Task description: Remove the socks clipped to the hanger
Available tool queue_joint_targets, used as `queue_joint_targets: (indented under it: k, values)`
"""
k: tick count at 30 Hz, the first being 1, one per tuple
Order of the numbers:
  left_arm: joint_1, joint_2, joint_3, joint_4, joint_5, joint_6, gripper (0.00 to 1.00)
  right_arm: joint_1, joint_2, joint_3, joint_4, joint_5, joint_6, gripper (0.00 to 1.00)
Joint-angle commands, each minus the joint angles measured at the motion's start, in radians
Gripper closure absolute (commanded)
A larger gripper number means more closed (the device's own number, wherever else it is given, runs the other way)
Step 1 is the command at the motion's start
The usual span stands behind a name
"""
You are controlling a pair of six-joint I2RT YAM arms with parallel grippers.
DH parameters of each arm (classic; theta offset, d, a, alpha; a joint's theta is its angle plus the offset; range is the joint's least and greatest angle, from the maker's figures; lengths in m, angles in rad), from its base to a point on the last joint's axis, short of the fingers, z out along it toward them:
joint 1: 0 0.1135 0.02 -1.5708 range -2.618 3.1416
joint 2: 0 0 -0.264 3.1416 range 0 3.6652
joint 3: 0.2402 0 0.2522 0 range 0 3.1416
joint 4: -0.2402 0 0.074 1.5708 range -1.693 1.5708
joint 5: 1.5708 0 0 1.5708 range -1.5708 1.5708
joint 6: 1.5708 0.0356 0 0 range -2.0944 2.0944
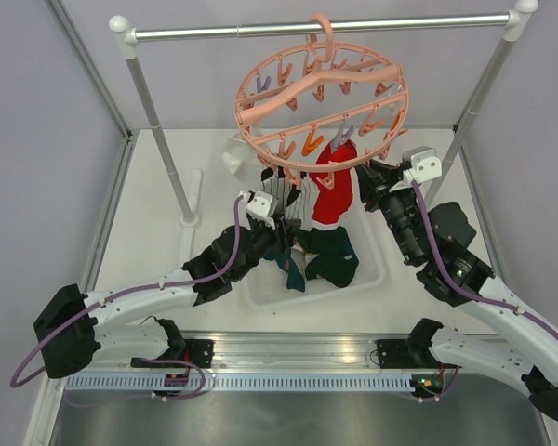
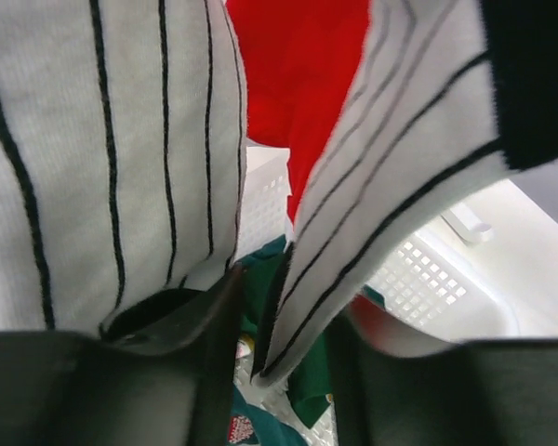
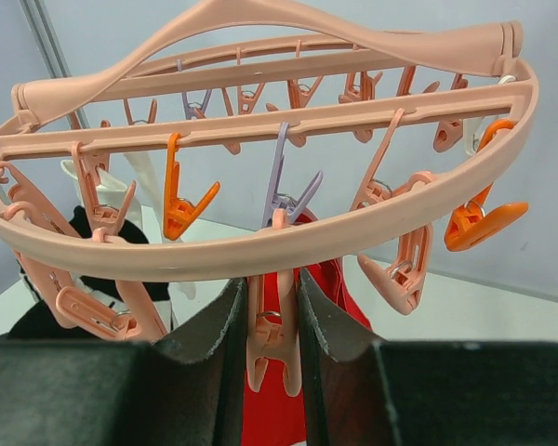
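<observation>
our right gripper (image 3: 272, 290) is closed on an empty pink clip (image 3: 272, 348) on the hanger (image 3: 205, 262). our left gripper (image 2: 286, 297) stands half open around a hanging striped sock (image 2: 391, 177).

No legible text anywhere, perhaps through blur.

The hanger (image 3: 372, 232) is smooth plastic, the striped sock (image 2: 74, 158) knitted cloth, the rail (image 1: 260, 30) shiny metal.
</observation>
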Motion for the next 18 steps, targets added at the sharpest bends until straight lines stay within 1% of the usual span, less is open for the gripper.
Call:
queue_joint_targets:
  k: [1,2,3,4,8,12,18]
  values:
    - [-0.003,0.01,0.046,0.063,0.037,0.033,0.61,-0.001,0.003,0.045,0.017,-0.015,0.009,0.91]
    - [-0.003,0.011,0.047,0.065,0.04,0.031,0.72,-0.001,0.003,0.043,0.015,-0.013,0.009,0.91]
    - [-0.003,0.01,0.047,0.066,0.055,0.03,0.78,-0.003,0.003,0.043,0.015,-0.013,0.012,0.9]
    - [-0.003,0.01,0.049,0.066,0.063,0.026,0.86,-0.001,0.003,0.04,0.015,-0.016,0.013,0.9]
    - [-0.004,0.007,0.054,0.063,0.108,0.023,0.97,-0.001,0.0,0.03,0.015,-0.018,0.027,0.89]
    - [-0.007,0.01,0.069,0.044,0.15,0.017,0.98,-0.003,-0.018,0.016,0.006,-0.036,0.055,0.85]
    - [-0.014,0.051,0.11,-0.006,0.172,0.005,0.98,-0.001,-0.052,0.005,-0.043,-0.082,0.124,0.71]
